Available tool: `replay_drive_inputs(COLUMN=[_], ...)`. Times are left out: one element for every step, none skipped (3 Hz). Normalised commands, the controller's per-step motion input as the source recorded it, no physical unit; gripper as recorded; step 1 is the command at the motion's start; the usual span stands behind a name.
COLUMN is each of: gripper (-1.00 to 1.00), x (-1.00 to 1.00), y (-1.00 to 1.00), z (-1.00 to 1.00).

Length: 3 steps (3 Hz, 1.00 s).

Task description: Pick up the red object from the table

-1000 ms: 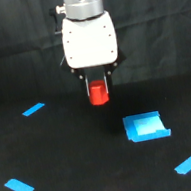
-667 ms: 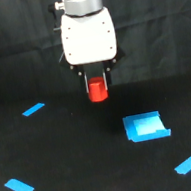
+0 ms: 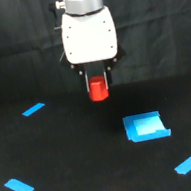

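Exterior view: tool clenched on the red object, held clear above the far centre of the counter; step in hand judged the lift; next move calls for a firm grip.

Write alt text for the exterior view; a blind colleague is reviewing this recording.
A white robot gripper holds a small red object between its fingers, lifted above a black table. On the table lie a blue sheet at the exterior view's right and three small blue tape strips.
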Motion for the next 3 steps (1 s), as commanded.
replay_drive_inputs(gripper=[-1.0,-0.99,-0.99], x=[0.02,-0.02,0.04], y=[0.04,0.02,0.02], z=[-0.18,0.05,0.03])
